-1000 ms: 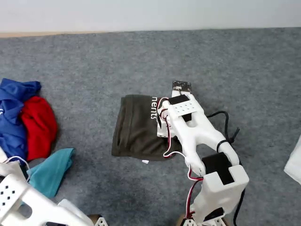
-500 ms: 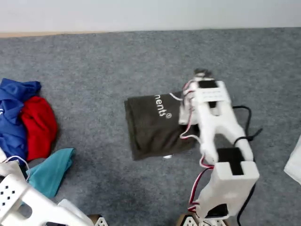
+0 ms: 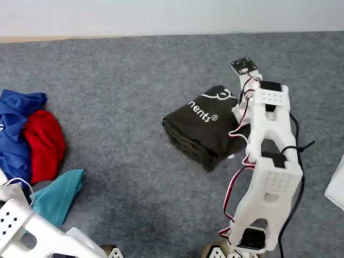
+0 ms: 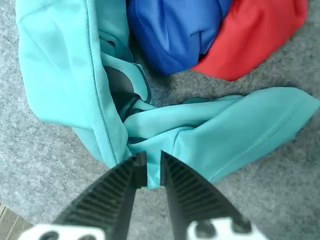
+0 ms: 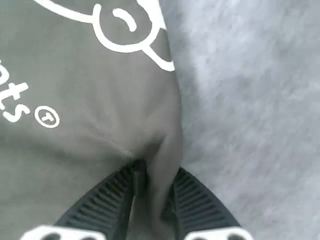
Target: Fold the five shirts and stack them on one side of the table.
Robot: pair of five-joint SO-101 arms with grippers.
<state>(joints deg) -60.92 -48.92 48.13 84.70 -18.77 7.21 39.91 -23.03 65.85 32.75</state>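
Observation:
A folded dark olive shirt with white print lies right of the table's middle. My right gripper is shut on its right edge, and the cloth is pinched between the black fingers in the right wrist view. At the left edge lie a blue shirt, a red shirt and a teal shirt in a loose heap. My left gripper hangs over the teal shirt, its fingers nearly together with nothing held between the tips. The blue shirt and the red shirt lie just beyond.
Grey carpet covers the table. The left arm's white base stands at the front left corner. A white cloth shows at the right edge. A pale wall strip runs along the far side.
My right arm has swung to the right and dragged the dark shirt with it, turning it from the middle toward the right. The heap at the left has stayed put.

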